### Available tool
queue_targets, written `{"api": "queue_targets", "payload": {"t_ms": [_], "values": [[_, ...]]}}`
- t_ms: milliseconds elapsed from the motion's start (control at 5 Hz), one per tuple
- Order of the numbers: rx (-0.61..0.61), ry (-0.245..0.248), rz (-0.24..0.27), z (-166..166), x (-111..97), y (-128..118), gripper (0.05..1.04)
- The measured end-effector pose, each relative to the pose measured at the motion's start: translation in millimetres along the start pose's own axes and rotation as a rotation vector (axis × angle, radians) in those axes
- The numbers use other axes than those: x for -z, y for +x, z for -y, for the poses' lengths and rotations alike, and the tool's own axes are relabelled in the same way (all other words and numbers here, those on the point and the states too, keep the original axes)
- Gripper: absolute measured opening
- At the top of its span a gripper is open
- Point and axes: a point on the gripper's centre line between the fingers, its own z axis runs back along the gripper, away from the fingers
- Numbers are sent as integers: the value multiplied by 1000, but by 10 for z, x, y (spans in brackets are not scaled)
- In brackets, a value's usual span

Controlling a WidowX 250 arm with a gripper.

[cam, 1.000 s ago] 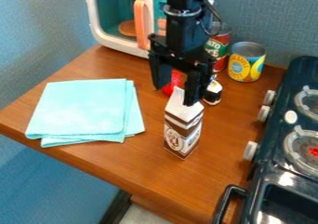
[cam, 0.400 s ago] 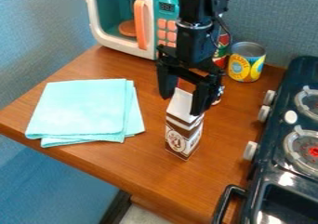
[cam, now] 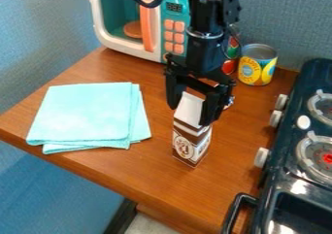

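Black metal-look stove edges the right of the wooden bench, its handle nearest. Farther in, a brown-and-white carton stands upright, its peaked top between the spread fingers of the black claw. A folded aqua cloth lies to the left. Beyond stand a yellow can, a partly hidden red can and a toy microwave
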Motion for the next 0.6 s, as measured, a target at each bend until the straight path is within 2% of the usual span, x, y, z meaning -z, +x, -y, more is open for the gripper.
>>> {"api": "queue_targets", "payload": {"t_ms": [200,400,600], "values": [[-5,0,-5,-1,18,16,950],[14,-14,11,17,13,38,824],[28,-38,30,47,-58,10,823]]}}
